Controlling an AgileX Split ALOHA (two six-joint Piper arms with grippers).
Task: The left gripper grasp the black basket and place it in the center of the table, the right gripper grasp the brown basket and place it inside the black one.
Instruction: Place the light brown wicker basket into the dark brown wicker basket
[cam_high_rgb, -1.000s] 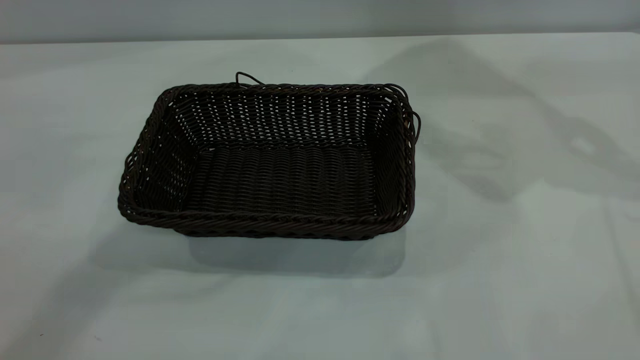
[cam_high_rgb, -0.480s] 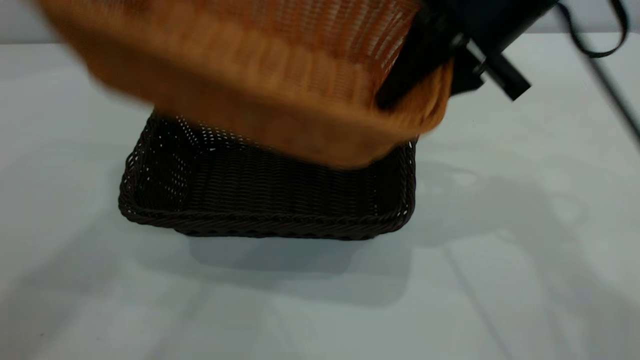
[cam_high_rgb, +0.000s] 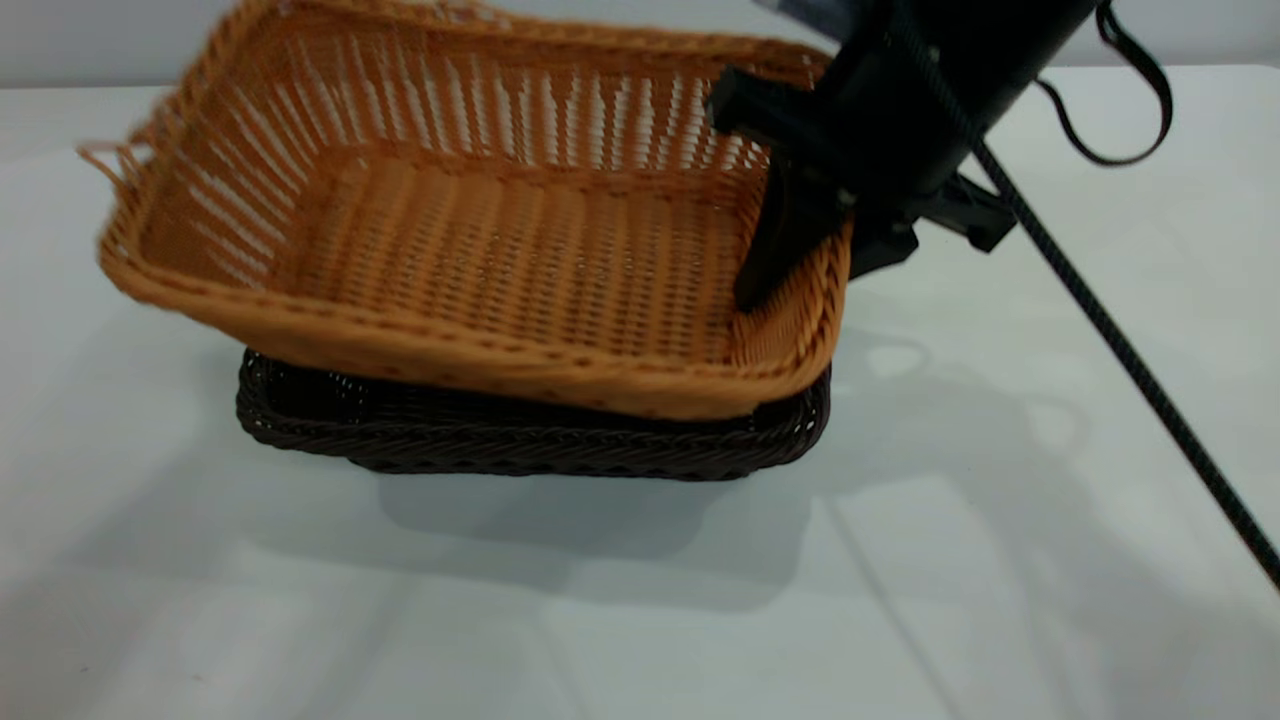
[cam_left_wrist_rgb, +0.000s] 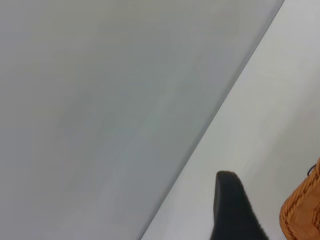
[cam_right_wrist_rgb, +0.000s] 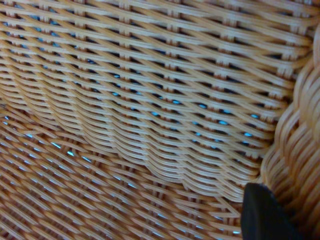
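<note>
The black basket stands on the table near its middle. The brown basket hangs tilted right over it, its near right side low against the black rim, its left end higher. I cannot tell whether the two touch. My right gripper is shut on the brown basket's right rim, one finger inside and one outside. The right wrist view shows the brown weave and one fingertip. My left gripper is out of the exterior view, apart from a brown basket corner.
The right arm's braided cable runs slanting down across the table's right side, with a thin cable loop by the arm. Bare tabletop lies in front of and to both sides of the baskets.
One second ago the black basket stood alone. The right gripper then swung in from above with the brown basket, which has now come lower and leveller over the black one.
</note>
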